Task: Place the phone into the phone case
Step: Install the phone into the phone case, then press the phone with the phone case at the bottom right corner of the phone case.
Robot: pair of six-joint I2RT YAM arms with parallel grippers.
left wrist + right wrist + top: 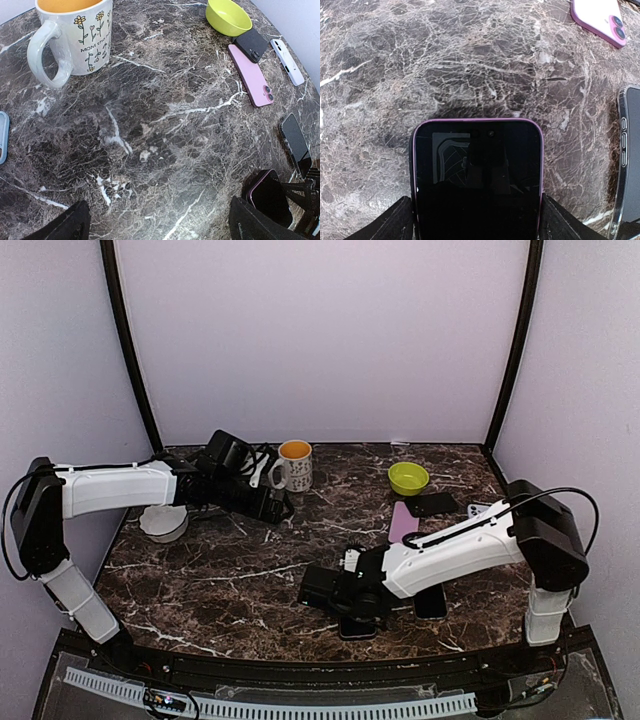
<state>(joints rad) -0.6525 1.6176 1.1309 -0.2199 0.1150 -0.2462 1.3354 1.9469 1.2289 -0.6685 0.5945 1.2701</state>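
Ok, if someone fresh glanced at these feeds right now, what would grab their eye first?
First, the purple-rimmed phone, lying screen up on the near middle of the dark marble table, with the right gripper astride it, one finger along each long side. After that, the bright colours at the back: a flowered mug with an orange inside, and a lime-green bowl to its right.
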